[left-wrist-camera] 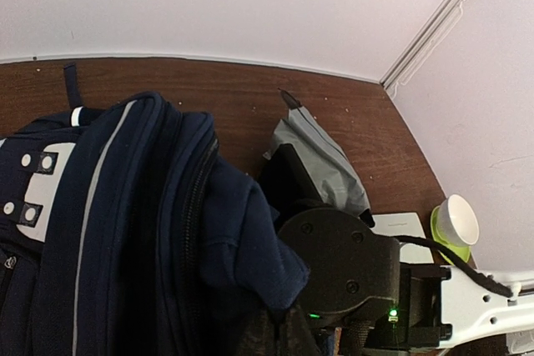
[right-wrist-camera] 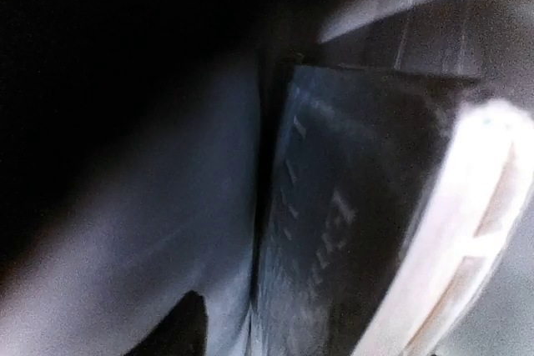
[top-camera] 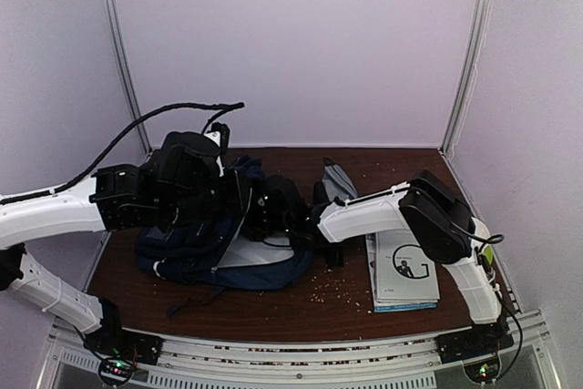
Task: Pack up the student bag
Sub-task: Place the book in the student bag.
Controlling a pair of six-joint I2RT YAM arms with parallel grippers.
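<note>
From above, the student bag (top-camera: 228,257) lies left of the middle of the table (top-camera: 301,312), with the left gripper (top-camera: 232,190) at its top and the right gripper (top-camera: 278,211) poking into its mouth. The left wrist view shows soft, floppy cloth, and I think it is best grabbed by the thick rim. The right wrist view is a dark blur. The left gripper's fingers are nearly together, but I cannot tell if the right gripper's are apart or together.

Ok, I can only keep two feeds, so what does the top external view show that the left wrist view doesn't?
Only top external: the white-and-black left arm reaching over the navy-blue fabric backpack, and the printed cover of the white booklet. Only left wrist: the white studded patches near the backpack's top. Both: the backpack itself, the small grey fabric pouch beside it, and the brown wooden table.
</note>
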